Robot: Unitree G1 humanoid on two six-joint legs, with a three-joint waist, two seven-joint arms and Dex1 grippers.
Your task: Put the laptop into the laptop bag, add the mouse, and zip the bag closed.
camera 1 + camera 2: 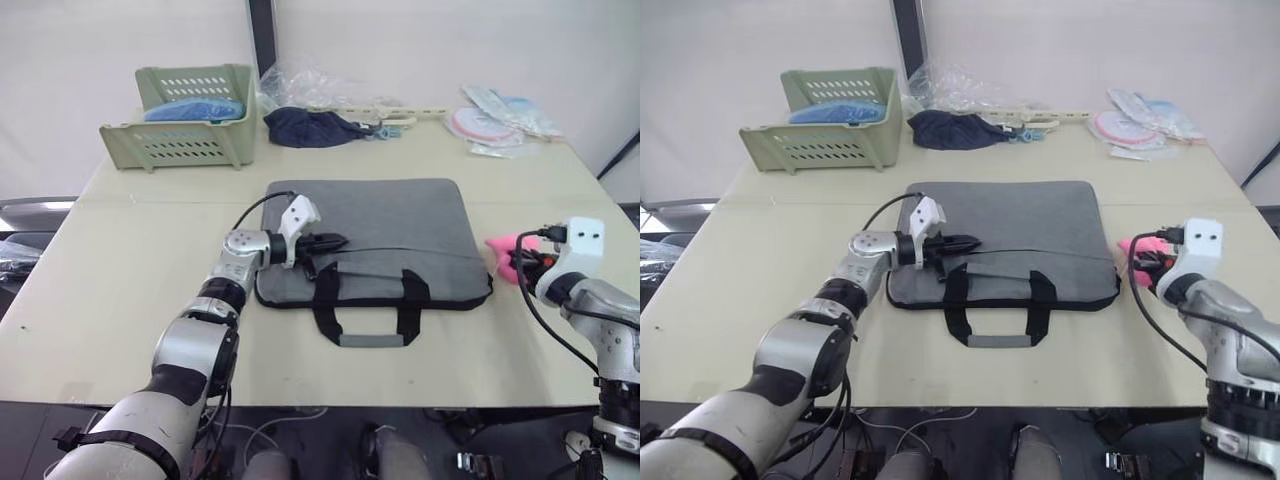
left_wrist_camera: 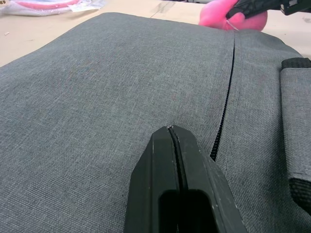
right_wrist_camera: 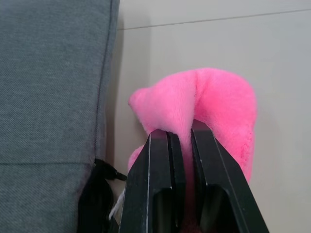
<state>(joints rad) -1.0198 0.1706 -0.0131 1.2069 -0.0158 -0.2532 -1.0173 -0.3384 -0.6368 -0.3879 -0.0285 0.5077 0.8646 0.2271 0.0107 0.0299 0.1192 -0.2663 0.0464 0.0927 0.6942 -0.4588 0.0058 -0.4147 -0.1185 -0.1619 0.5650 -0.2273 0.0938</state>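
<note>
The grey laptop bag [image 1: 380, 225] lies flat in the middle of the table, its black handles [image 1: 365, 300] toward me. My left gripper [image 1: 335, 241] rests shut on the bag's left front part, its fingertips [image 2: 171, 130] pressed together just beside the black zipper line [image 2: 224, 97]; nothing shows between them. My right gripper [image 3: 183, 128] is shut on a fluffy pink plush toy [image 3: 218, 102] just off the bag's right edge [image 1: 500, 247]. The laptop and the mouse are out of view.
A pale green basket [image 1: 185, 140] holding something blue stands at the back left. A dark blue cloth [image 1: 310, 127], clear plastic wrap [image 1: 310, 85] and flat plastic packets [image 1: 500, 120] lie along the back edge.
</note>
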